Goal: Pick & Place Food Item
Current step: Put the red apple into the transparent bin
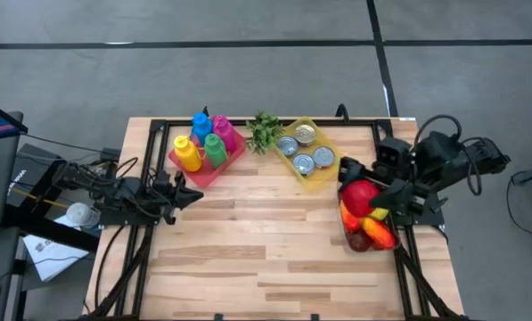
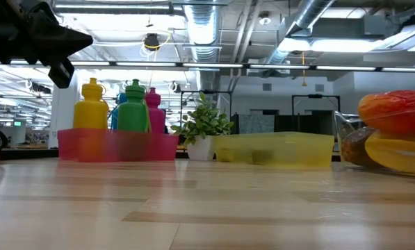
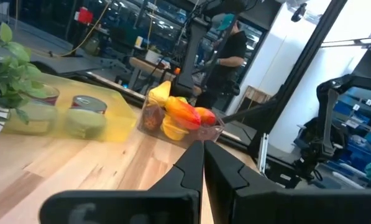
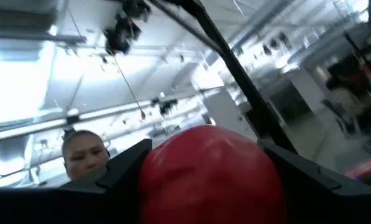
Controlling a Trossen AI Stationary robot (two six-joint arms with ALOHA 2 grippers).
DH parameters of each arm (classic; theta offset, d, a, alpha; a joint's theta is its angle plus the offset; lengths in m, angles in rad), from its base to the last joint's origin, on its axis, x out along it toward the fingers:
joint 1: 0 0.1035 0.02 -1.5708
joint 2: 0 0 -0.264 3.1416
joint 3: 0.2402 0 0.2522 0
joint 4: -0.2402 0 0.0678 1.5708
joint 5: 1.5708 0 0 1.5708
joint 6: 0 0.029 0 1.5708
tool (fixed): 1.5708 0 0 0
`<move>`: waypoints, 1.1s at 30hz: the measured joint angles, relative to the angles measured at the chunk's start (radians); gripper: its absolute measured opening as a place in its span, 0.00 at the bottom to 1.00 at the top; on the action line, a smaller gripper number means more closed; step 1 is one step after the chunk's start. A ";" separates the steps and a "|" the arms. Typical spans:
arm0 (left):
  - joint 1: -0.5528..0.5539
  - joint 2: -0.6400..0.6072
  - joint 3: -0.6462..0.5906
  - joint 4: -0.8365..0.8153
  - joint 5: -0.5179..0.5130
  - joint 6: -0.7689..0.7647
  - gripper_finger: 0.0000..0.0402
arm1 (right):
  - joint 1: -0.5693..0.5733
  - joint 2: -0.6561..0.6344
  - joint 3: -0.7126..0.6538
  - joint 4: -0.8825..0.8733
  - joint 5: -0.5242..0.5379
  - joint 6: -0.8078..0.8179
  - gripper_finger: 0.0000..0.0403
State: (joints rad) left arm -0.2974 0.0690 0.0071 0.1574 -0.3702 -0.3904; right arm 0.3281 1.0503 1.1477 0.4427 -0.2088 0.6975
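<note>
Already gripped: red round fruit (image 1: 361, 195), an apple by the look of it, held between the fingers of the right gripper (image 1: 365, 191), jaws spread wide around it, one dark finger on each flank in the right wrist view (image 4: 211, 174). Carried above the clear fruit container (image 1: 365, 239) at the table's right edge, well clear of the pile. No long axis to speak of; round body, so grip direction matters little. Nearer arm plainly the right one; left gripper (image 1: 187, 194) shut tight on nothing, fingertips pressed together in its own wrist view, parked near the left side of the table, well apart from the fruit.

Below the held fruit, remaining in the clear container: orange, yellow and dark pieces, a banana-like yellow one (image 2: 396, 154) along the side. Just beside it, toward the table's back, yellow tray (image 1: 326, 178) holding four tins (image 1: 305, 149). Small green plant (image 1: 264, 131) between that tray and the pink tray (image 1: 208, 171) carrying coloured bottles (image 1: 205, 140), yellow, green, blue and pink. Likely step: lower it into the clear fruit container.
</note>
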 joint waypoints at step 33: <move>0.000 0.077 -0.001 0.004 0.000 0.000 0.00 | 0.111 -0.007 -0.218 -1.894 0.509 0.761 0.75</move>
State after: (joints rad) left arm -0.2974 0.1460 0.0063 0.1611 -0.3698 -0.3904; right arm 0.4390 1.0430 0.9297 -1.4513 0.2998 1.4581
